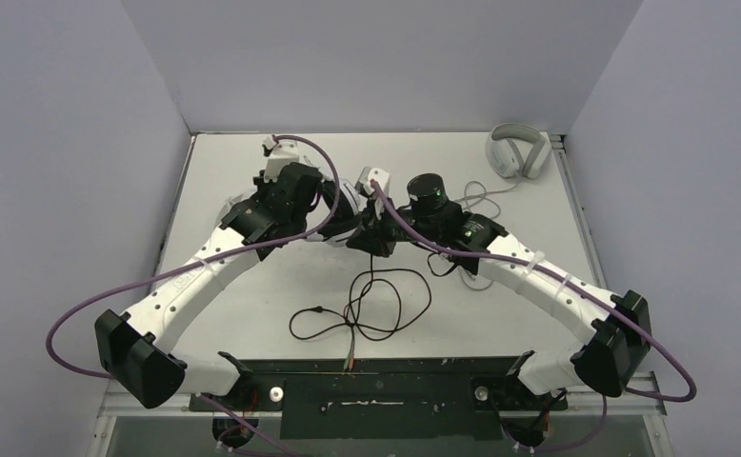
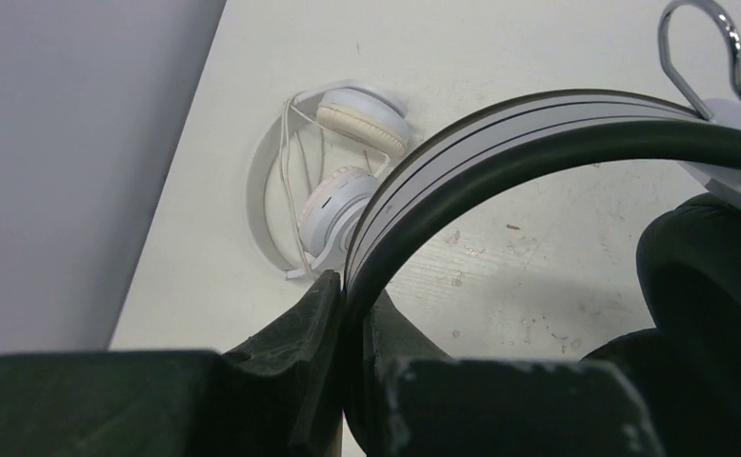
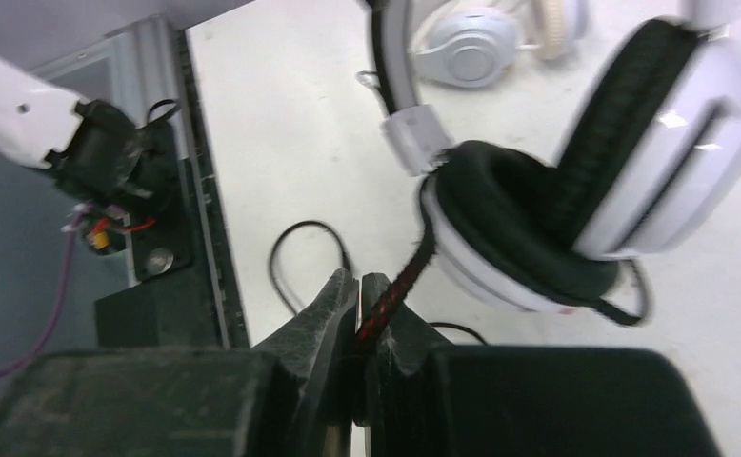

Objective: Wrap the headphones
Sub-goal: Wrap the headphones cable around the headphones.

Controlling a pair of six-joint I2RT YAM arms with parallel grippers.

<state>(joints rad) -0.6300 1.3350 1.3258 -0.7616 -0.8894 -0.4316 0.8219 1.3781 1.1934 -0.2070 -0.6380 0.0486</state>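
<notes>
1. The headset (image 2: 500,124), black and white, hangs between the two arms over the middle of the table (image 1: 462,328). Its headband rises straight out from between the left fingers, and its black-padded cups sit just beyond the right fingers.
2. The left gripper (image 2: 352,309) is clamped on the headband, a finger pressed to each face of the band with no gap showing.
3. The right gripper (image 3: 359,300) is closed on the cable (image 3: 392,284), a black braid flecked with red. It pinches the cable a short way from the cup that the cable leaves.
4. The rest of the cable lies slack in loose loops (image 1: 376,305) on the table, below both grippers and nearer the arm bases, with its plug end free.
5. Cable already shows passing around the cups, so the winding of this headset looks to be under way.
6. The next move probably calls for the left fingers to hold the band steady while the right fingers let go of the cable to grip it anew. The right fingers would also need to draw slack up from the loops without tugging the cup joint.
7. The white pair (image 2: 343,195) lies flat on the table beyond the left fingers with its thin cable draped across it. Whether it is properly wrapped cannot be told.
8. The grey pair (image 1: 517,152) sits at the far right corner, well apart from both grippers.
</notes>
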